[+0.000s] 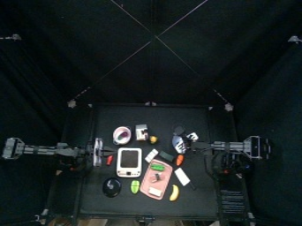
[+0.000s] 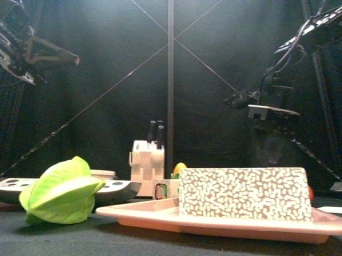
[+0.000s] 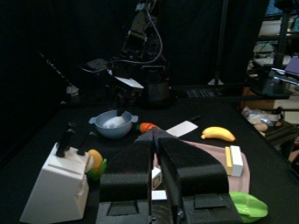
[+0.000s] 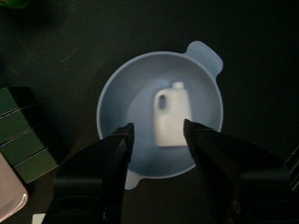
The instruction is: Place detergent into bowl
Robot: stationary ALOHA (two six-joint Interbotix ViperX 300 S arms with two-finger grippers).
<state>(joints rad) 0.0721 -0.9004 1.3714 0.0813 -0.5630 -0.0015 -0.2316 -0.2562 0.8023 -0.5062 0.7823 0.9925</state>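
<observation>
The detergent (image 4: 173, 114), a small pale blue-and-white bottle, lies on its side inside the pale blue bowl (image 4: 122, 96). My right gripper (image 4: 163, 144) hangs straight above the bowl, open and empty, with the bottle showing between its jaws. In the top view the bowl (image 1: 178, 135) sits right of the table's middle, under the right gripper (image 1: 185, 141). The bowl also shows in the left wrist view (image 3: 114, 123). My left gripper (image 3: 158, 144) rests at the table's left side, partly open and empty, and shows in the top view (image 1: 104, 152).
A white block holding black tools (image 3: 59, 179) stands near the bowl. A pink tray (image 2: 147, 213) with a speckled box (image 2: 245, 193), a green object (image 2: 60, 190), a banana (image 3: 216, 133) and a flat white device with orange (image 1: 130, 160) fill the table's front half.
</observation>
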